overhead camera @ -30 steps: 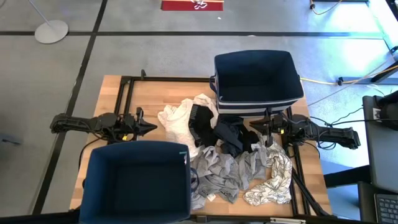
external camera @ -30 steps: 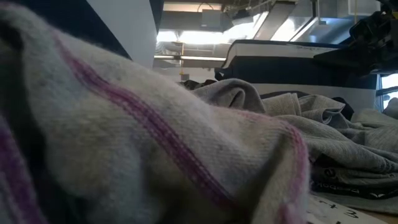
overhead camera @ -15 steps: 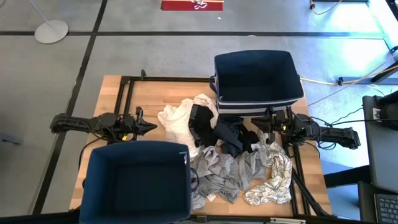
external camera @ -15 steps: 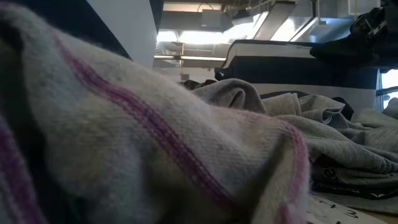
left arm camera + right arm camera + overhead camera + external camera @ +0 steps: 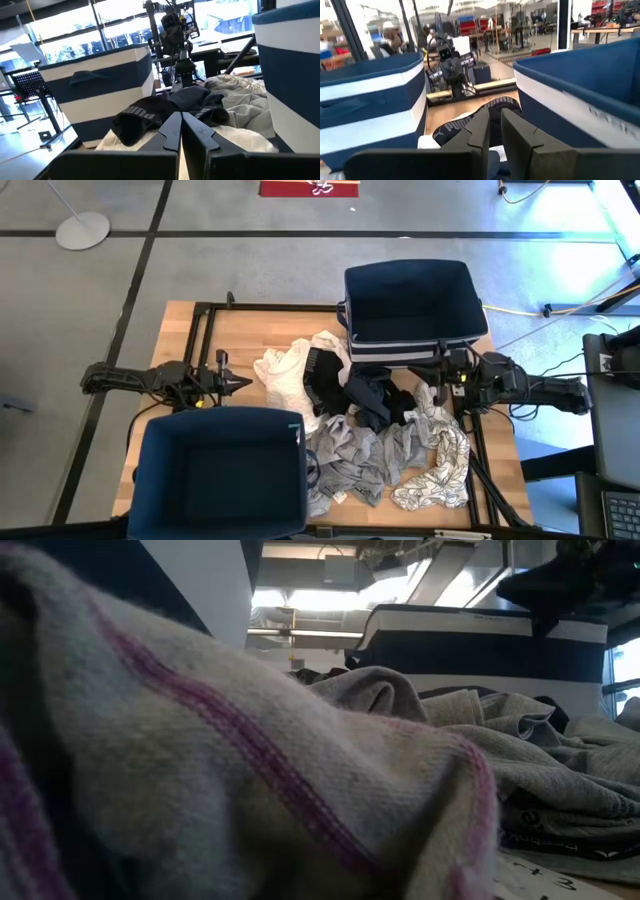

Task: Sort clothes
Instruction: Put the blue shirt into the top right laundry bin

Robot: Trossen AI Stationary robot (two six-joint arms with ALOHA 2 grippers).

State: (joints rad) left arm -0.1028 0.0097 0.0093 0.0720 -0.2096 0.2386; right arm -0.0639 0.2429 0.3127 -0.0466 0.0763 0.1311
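The clothes (image 5: 375, 420) lie in a loose heap across the middle and right of the desk (image 5: 245, 330), between the two navy bins; a white garment (image 5: 285, 375) sits at the left of the heap, a black garment (image 5: 355, 395) in its centre, a grey garment (image 5: 350, 460) on the near side, and a white printed garment (image 5: 440, 460) at the near right corner; the far bin (image 5: 412, 310) stands at the far right, the near bin (image 5: 222, 470) at the near left; the right end effector (image 5: 438, 376) hangs at the far bin's near wall above the heap's right edge, its fingers nearly together with nothing seen between them; the left end effector (image 5: 243, 383) waits at the desk's left side, fingers together, just left of the white garment.
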